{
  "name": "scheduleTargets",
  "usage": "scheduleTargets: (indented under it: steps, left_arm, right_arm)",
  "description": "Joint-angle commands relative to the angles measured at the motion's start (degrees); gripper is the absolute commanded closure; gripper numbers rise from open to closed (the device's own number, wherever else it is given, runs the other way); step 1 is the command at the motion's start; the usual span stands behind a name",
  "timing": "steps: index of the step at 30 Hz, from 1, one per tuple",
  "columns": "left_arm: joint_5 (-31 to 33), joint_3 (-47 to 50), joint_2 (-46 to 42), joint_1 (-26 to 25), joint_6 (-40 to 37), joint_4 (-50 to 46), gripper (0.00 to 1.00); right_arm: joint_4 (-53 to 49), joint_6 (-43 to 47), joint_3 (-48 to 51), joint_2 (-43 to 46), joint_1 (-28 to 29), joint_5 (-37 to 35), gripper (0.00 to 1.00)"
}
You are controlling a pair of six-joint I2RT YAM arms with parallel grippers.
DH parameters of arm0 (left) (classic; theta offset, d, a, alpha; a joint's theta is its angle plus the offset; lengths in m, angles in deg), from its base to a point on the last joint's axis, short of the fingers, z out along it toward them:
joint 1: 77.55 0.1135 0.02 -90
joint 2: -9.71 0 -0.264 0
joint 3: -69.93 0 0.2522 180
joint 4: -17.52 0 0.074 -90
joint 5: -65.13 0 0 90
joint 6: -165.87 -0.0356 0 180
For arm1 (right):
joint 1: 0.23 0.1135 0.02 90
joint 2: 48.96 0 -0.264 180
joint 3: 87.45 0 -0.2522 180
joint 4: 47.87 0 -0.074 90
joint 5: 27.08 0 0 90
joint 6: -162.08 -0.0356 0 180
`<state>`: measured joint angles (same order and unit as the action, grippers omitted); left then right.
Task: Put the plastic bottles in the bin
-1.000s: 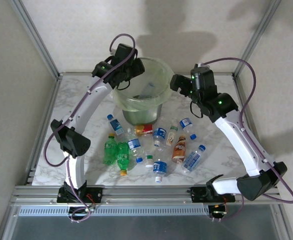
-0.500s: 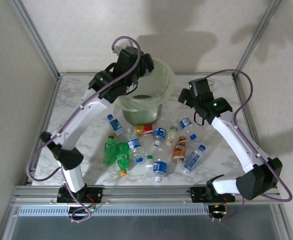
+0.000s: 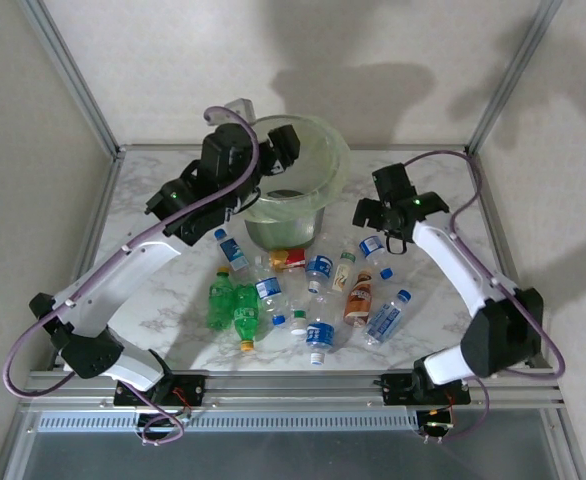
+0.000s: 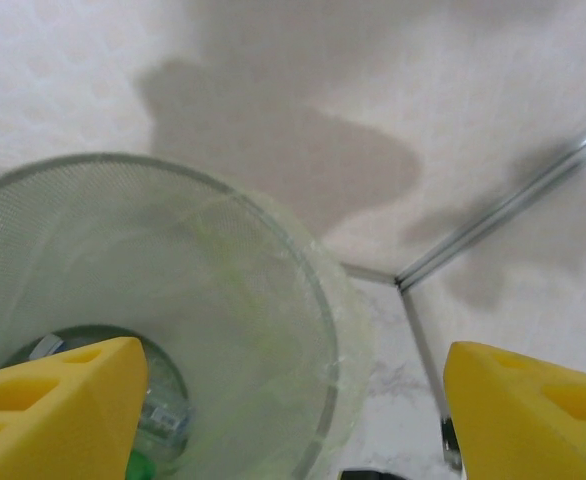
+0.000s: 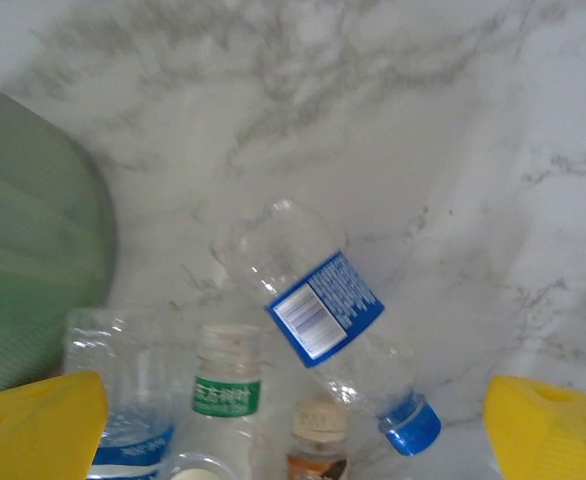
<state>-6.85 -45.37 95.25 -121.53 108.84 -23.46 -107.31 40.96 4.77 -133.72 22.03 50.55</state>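
Note:
The bin [image 3: 339, 166], a grey can with a pale green liner, stands at the back middle of the table. My left gripper [image 3: 281, 146] hangs open over its rim [image 4: 318, 310] with nothing between the yellow pads [image 4: 58, 400]. A bottle [image 4: 163, 412] lies at the bin's bottom. Several plastic bottles lie in front of the bin: two green ones [image 3: 232, 305], a red-labelled one [image 3: 288, 259], a brown-orange one [image 3: 359, 298]. My right gripper [image 3: 371, 213] is open above a clear blue-labelled bottle [image 5: 323, 305], which lies well below its pads [image 5: 33, 425] untouched.
A green-labelled clear bottle [image 5: 226, 385] and the brown-orange bottle's cap [image 5: 316, 425] lie just below the blue-labelled one. The bin's wall [image 5: 28, 270] is close on the right gripper's left. Metal frame posts [image 3: 498, 80] rise at the table's back corners.
The right gripper has dropped from beside the bin's rim to above the bottles. The left arm's elbow swung out left and low while its gripper stayed at the bin's rim.

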Motion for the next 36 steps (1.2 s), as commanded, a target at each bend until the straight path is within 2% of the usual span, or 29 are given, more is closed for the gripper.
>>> scheduleTargets:
  steps: [1,5,9,22,33,36]
  left_arm:
    - [-5.9,3.5,-1.5,0.8,-4.7,0.1,0.22]
    - [-9.5,10.5,-5.5,2.5,-4.3,5.0,0.17]
    - [-14.4,11.2,-6.2,6.2,-0.9,4.7,0.20]
    - [-10.6,9.7,-6.9,7.0,4.5,5.4,0.22]
    - [-14.0,9.8,-5.8,7.5,4.7,4.5,0.23]
    - [-14.5,10.4,-6.3,7.6,5.4,4.8,0.23]
  right_arm:
    - [-7.4,0.6,-4.3,-4.9,-0.3,0.1,0.05]
    - [-8.4,-0.8,-4.8,-7.8,-0.4,-1.8,0.04]
    - [-6.4,0.2,-4.8,-10.8,-1.2,-0.7,0.04]
    - [-0.7,8.8,-5.9,-20.7,-4.8,3.4,0.09]
    - [1.6,8.1,-7.0,-25.0,-5.9,5.2,0.08]
    - [3.0,8.2,-6.7,-26.1,-7.4,7.9,0.12]
